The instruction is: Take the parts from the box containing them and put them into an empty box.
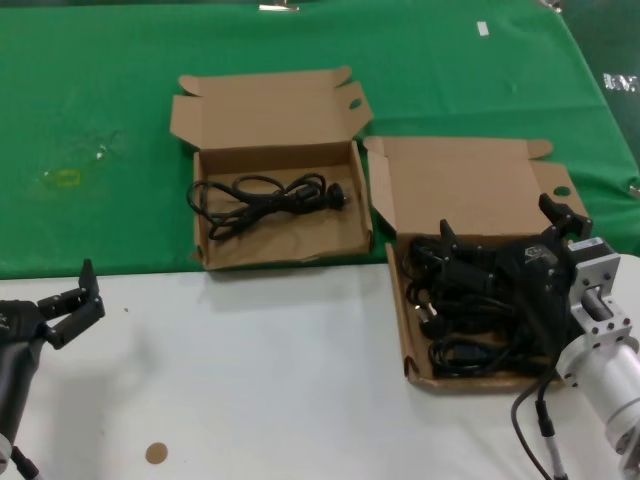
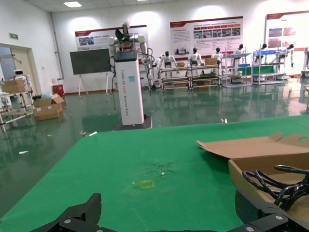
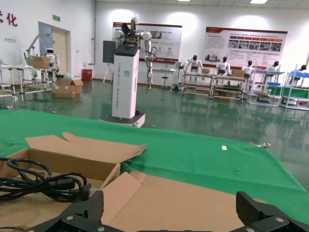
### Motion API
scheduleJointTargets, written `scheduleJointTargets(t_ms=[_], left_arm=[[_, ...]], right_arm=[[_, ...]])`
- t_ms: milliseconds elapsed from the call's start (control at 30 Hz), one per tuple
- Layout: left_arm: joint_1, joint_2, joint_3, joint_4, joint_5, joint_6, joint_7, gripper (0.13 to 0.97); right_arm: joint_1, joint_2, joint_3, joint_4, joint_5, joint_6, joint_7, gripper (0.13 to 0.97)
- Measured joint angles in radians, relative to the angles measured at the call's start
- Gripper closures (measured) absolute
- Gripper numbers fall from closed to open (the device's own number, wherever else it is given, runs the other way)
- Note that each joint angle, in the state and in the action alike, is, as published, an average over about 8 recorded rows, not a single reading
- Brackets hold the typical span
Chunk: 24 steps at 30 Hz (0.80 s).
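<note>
The box containing the parts (image 1: 402, 310) sits at the right, its lid (image 3: 193, 203) folded back, full of several coiled black power cords (image 1: 470, 320). My right gripper (image 1: 498, 222) hovers open just above those cords, holding nothing; in the right wrist view its jaws (image 3: 171, 208) stand wide over the lid. To the left, the box (image 1: 280, 255) with the wavy front wall holds one cord (image 1: 265, 195), also seen as a cord (image 3: 43, 183) and a cord (image 2: 273, 183). My left gripper (image 1: 75, 303) waits open at the table's front left.
Green cloth (image 1: 120, 90) covers the far half of the table, with a yellow mark (image 1: 62, 178) on it. The near half is white tabletop (image 1: 280, 360) with a small brown spot (image 1: 155, 452). The right arm's cable (image 1: 535, 420) hangs near the front right.
</note>
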Motion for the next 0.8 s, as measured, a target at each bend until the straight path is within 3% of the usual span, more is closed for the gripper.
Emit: scheduleJointTargets(t_ms=[800], left_arm=[[0.000, 0.000, 0.000, 0.000, 0.000, 0.000, 0.000, 0.132]], right_arm=[[0.000, 0.000, 0.000, 0.000, 0.000, 0.000, 0.000, 0.129]])
